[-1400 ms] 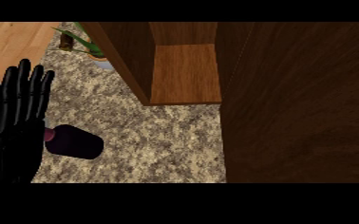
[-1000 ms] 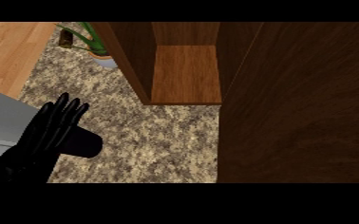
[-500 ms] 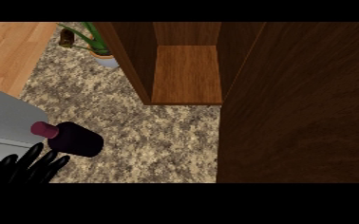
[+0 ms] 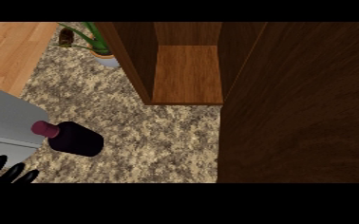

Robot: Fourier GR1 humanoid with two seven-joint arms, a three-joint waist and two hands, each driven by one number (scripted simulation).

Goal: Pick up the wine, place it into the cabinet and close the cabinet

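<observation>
Wine bottle [image 4: 73,137] is standing ungrasped on the bench [image 4: 161,133], left of the open cabinet [image 4: 188,73]. Left robot hand [image 4: 17,174] is showing only straight fingertips, holding nothing. Hand is pulling back, away from the bottle.

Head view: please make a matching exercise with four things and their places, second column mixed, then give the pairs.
1. wine bottle
2. potted plant
3. cabinet shelf
4. left hand

A. lower left corner, only fingertips visible
B. top middle, open and bare
C. on the counter, at left
D. upper left, beside the cabinet

Pairs: 1-C, 2-D, 3-B, 4-A
</observation>
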